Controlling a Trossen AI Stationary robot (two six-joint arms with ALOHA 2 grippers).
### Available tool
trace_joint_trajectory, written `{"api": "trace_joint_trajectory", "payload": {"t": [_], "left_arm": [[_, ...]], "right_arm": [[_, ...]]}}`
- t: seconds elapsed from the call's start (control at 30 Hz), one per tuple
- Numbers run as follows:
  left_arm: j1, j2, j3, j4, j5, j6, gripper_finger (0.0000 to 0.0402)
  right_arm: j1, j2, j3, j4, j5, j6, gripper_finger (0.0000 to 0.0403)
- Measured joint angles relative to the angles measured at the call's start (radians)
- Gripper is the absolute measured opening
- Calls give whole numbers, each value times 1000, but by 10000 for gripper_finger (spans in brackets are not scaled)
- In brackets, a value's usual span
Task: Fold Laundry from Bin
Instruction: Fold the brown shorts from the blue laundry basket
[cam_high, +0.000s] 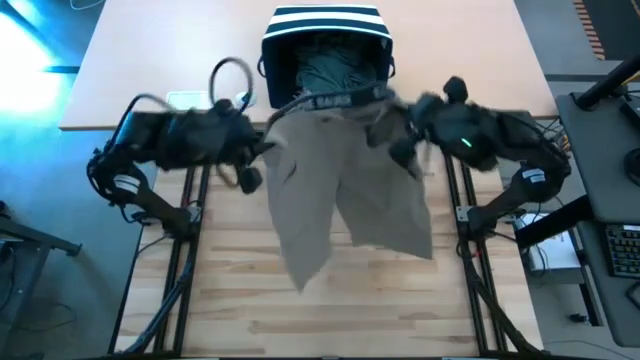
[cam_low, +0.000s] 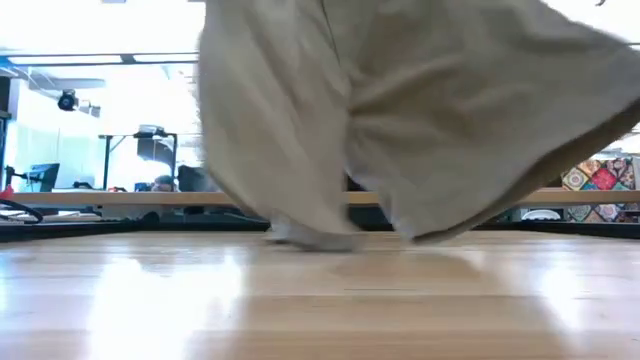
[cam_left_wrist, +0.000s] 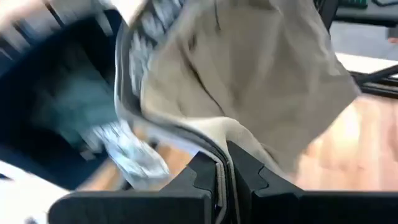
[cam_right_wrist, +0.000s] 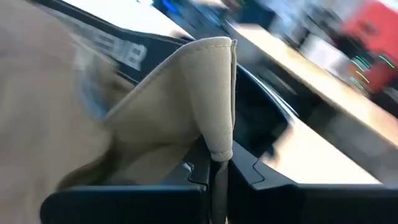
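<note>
Two grippers at work, one garment between them. At the left, left gripper (cam_high: 262, 148) raised over the table (cam_high: 400, 300), fingers pressed together on the waistband corner of the tan garment (cam_high: 350, 190); same pinch plain in the left wrist view, fabric edge caught between the dark fingers (cam_left_wrist: 205, 177). In the middle, tan garment spread out in the air, top edge stretched side to side between the two grips, just in front of the bin (cam_high: 325, 40) and close to its rim; looks like trousers or shorts, two legs hanging away from the waistband toward the near edge of the table. Long axis thus from bin toward near edge, waistband end at the bin side, leg hems pointing forward and down. From the low view, hems (cam_low: 310, 235) apparently just brushing the tabletop, the rest lifted clear. At the right, right gripper (cam_high: 400, 135) likewise clamped on the other waistband corner, a fold of cloth (cam_right_wrist: 214, 99) squeezed between its fingers. Behind, bin tipped on its side with dark teal laundry (cam_high: 335, 70) inside. Judged by this: one piece drawn out and opened, not yet laid flat, no fold made. Left to do: lay it down, fold it, then the same for whatever remains in the bin.
</note>
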Motion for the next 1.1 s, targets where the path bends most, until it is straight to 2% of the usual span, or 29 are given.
{"api": "trace_joint_trajectory", "payload": {"t": [0.1, 0.27, 0.5, 0.6, 0.7, 0.77, 0.8, 0.93, 0.97, 1.03, 1.1], "left_arm": [[68, -15, -72, 40, 149, -3, 0], [33, -62, -96, 67, 329, 66, 0], [-209, -129, -84, 14, 359, 235, 0], [-279, -167, -84, 42, 321, 313, 0], [-266, -193, -132, 141, 183, 381, 0], [-193, -203, -191, 212, 105, 418, 0], [-136, -206, -223, 249, 98, 425, 0], [157, -210, -356, 288, 193, 291, 0], [223, -208, -386, 272, 216, 251, 0], [316, -207, -447, 233, 285, 180, 0], [365, -212, -510, 245, 376, 150, 0]], "right_arm": [[-87, 0, -16, -92, -70, 77, 11], [-103, -20, -11, -144, -314, 100, 11], [-11, -86, 22, -134, -919, -65, 11], [10, -116, 17, -87, -1047, -211, 11], [4, -128, -6, -3, -1013, -289, 11], [-33, -118, -27, 60, -889, -293, 11], [-60, -107, -36, 76, -799, -280, 11], [-230, -40, -81, 42, -356, -86, 11], [-279, -23, -93, -4, -291, -33, 11], [-365, 4, -114, -108, -273, 57, 11], [-434, 20, -138, -197, -338, 114, 11]]}}
